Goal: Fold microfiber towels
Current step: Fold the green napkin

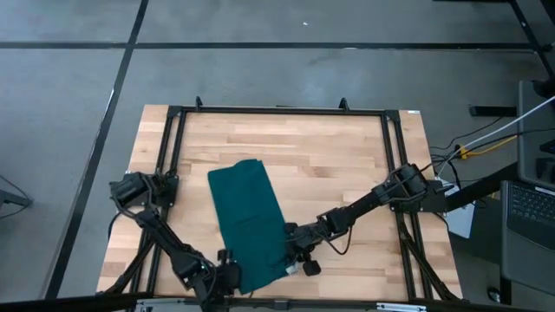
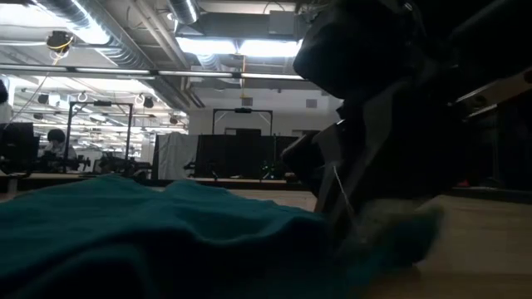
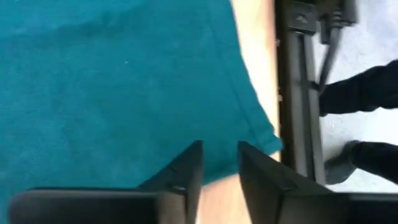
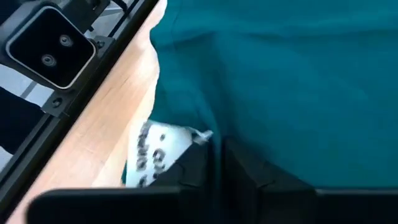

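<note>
The teal microfiber towel (image 1: pixel 247 217) lies folded into a long strip on the wooden table, running from the middle toward the near edge. Its white tag (image 4: pixel 155 152) sticks out at the near right edge. My right gripper (image 1: pixel 292 253) stands at that edge beside the tag, its fingers (image 4: pixel 245 165) close together with cloth between them. My left gripper (image 3: pixel 217 165) hovers open at the towel's near left corner (image 3: pixel 264 140), a small gap between its fingers. Whether it touches the cloth, I cannot tell. My right gripper has the towel's edge (image 4: pixel 211 140) right beside the white tag, running into the narrow gap between its two fingers. The fingers come slanting down from the table's right side. The towel lies slack on the table; one layer or several, I cannot tell.
A black metal frame (image 1: pixel 277 111) runs around the tabletop, with a small camera box (image 4: pixel 46 43) mounted on its near rail. A laptop (image 1: pixel 529 208) and cables sit off the table's right edge. A person's legs (image 3: pixel 357 99) stand beyond the frame.
</note>
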`<state>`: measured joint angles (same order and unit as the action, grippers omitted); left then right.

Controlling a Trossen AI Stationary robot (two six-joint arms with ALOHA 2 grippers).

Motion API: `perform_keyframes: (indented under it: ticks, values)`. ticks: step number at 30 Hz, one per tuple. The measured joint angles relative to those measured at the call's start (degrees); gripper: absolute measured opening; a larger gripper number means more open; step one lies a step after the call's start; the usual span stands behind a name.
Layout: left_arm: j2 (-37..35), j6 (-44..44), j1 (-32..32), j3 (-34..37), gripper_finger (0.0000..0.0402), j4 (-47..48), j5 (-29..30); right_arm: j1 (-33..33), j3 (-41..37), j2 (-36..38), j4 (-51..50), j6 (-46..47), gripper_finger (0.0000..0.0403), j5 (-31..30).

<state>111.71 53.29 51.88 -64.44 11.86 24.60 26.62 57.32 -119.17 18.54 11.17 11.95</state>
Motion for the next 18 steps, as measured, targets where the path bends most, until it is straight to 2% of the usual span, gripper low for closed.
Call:
perform_keyframes:
  ticks: [6, 11, 15, 18]
  values:
    - [0.53, -1.99, -1.14, 0.48, 0.0169, -2.39, 0.25, -0.18, -0.02, 0.0, 0.25, 1.43, 0.0113, -0.39]
    - [3.12, -1.2, -1.35, 0.13, 0.0202, -4.11, -1.07, -0.38, -0.04, 0.02, 0.41, 1.45, 0.0128, -1.35]
    - [4.59, 4.3, -1.55, -0.24, 0.0201, -1.84, -0.45, -0.57, -0.09, 0.02, 0.58, 1.45, 0.0115, -1.73]
    - [4.67, 7.99, -2.05, -0.31, 0.0171, 1.66, 1.18, -0.55, -0.11, 0.01, 0.57, 1.2, 0.0097, -2.49]
